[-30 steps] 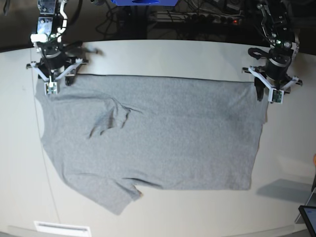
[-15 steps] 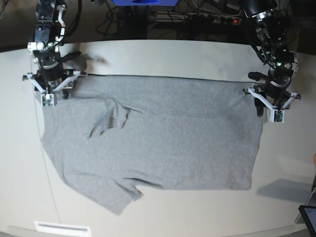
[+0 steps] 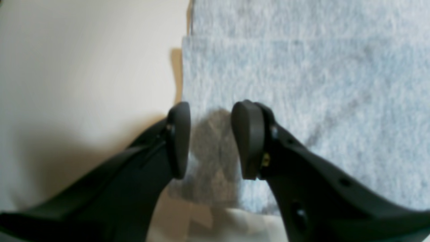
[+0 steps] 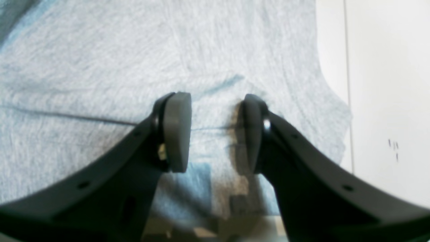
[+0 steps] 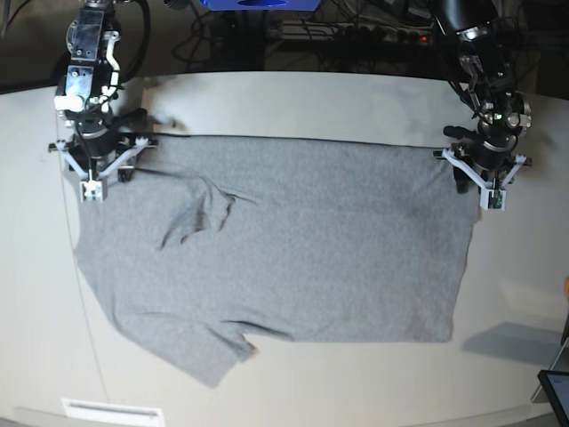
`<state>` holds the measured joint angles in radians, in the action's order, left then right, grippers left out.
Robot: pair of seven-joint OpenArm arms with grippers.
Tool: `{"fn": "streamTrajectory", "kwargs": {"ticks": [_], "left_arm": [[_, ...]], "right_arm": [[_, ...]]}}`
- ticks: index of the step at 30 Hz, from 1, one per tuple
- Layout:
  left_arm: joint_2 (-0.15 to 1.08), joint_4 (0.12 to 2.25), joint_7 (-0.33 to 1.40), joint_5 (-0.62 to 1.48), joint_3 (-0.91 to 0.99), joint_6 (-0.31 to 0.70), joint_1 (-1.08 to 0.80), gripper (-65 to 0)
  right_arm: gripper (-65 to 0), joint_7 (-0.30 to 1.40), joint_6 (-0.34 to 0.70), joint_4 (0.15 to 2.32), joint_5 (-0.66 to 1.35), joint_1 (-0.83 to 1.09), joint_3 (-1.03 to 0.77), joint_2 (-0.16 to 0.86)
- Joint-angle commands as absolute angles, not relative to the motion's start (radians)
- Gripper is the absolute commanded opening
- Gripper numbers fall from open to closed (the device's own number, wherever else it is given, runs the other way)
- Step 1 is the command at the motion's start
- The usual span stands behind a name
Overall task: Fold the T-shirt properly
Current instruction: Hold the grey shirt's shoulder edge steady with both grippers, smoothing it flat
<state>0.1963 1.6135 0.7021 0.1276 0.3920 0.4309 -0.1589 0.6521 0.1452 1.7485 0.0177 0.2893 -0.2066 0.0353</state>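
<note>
The T-shirt [image 5: 276,258] lay flat on the table [image 5: 293,98], plain side up, long axis running across the table between the two arms. The left gripper [image 3: 210,139] stood over its far hem corner, straddling the side edge, and the right gripper [image 4: 216,132] over the far shoulder end; both jaws were spread with nothing pinched. Contact with the cloth could not be judged, and any lettering was hidden underneath.
</note>
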Motion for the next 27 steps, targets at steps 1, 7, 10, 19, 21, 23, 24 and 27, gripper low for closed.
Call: {"fn": "streamTrajectory", "kwargs": {"ticks": [1,7,10,19,21,23,24,27], "left_arm": [[0.214,1.627,0.679,0.130,0.395,0.429,-0.166,-41.1],[0.214,1.627,0.677,0.130,0.395,0.429,-0.217,-41.1],[0.214,1.629,0.677,0.130,0.403,0.429,-0.236,-41.1],[0.228,1.636,0.676,0.130,0.406,0.429,-0.317,-41.1],[0.229,1.636,0.676,0.131,0.406,0.429,-0.332,-41.1],[0.239,1.652,0.676,0.131,0.406,0.429,-0.355,-41.1],[0.239,1.664,0.676,0.131,0.406,0.429,-0.372,-41.1],[0.239,1.713,0.676,0.131,0.406,0.429,-0.414,-41.1]], "right_arm": [[-39.9,0.650,0.143,1.758,0.013,0.297,-0.209,0.041],[-39.9,0.648,0.143,1.759,0.013,0.321,-0.209,0.042],[-39.9,0.648,0.145,1.761,0.013,0.323,-0.209,0.042],[-39.9,0.645,0.145,1.767,0.013,0.372,-0.209,0.044],[-39.9,0.636,0.145,1.767,0.013,0.386,-0.209,0.044],[-39.9,0.607,0.145,1.767,0.013,0.406,-0.209,0.044],[-39.9,0.599,0.145,1.767,0.013,0.415,-0.209,0.044],[-39.9,0.593,0.145,1.767,0.013,0.437,-0.209,0.044]]}}
